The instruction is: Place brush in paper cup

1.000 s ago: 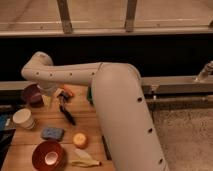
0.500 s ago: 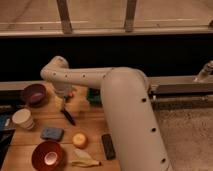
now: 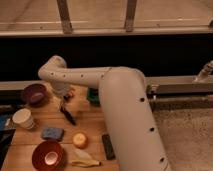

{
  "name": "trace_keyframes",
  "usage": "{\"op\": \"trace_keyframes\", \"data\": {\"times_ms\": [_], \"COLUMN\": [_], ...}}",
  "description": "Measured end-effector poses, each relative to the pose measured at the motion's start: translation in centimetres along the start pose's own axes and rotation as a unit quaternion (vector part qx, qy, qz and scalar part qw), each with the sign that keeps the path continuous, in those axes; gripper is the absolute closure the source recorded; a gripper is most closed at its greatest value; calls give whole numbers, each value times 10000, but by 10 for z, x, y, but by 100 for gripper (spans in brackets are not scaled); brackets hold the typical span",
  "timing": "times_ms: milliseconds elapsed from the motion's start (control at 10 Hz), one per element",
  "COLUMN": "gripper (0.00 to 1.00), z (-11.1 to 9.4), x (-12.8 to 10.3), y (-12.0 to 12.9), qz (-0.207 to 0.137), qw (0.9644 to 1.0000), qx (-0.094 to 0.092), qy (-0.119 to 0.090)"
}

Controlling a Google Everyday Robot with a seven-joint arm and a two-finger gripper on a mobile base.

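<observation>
The brush [image 3: 68, 116] lies on the wooden table [image 3: 92, 127], a slim dark stick pointing toward the back left. Just above its far end hangs my gripper [image 3: 63, 100], under the white arm's bend [image 3: 55, 71]; it is open and I see nothing held in it. The paper cup [image 3: 23, 119] stands upright at the table's left edge, about a hand's width left of the brush, and looks empty.
A purple bowl [image 3: 34, 93] sits behind the cup and a red bowl [image 3: 48, 155] at the front left. A blue sponge [image 3: 52, 133], a yellow-orange item [image 3: 80, 140], a flat black bar [image 3: 108, 146] and a green object [image 3: 93, 96] lie around. My thick white arm [image 3: 127, 120] covers the table's right side.
The arm's bend has swung right from near the purple bowl, bringing the gripper over the brush's far end. The brush and cup have stayed put.
</observation>
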Motion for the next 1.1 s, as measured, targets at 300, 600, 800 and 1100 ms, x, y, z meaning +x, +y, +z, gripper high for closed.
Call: {"op": "trace_keyframes", "data": {"times_ms": [300, 600, 800, 1100], "gripper": [20, 20, 20, 20], "z": [23, 41, 53, 80], "x": [-6, -6, 8, 22], "y": [13, 26, 25, 31], "qz": [-197, -296, -86, 148], "qw": [9993, 9983, 9979, 9958], "qx": [-295, -380, -529, -708], "qy": [118, 329, 351, 553]}}
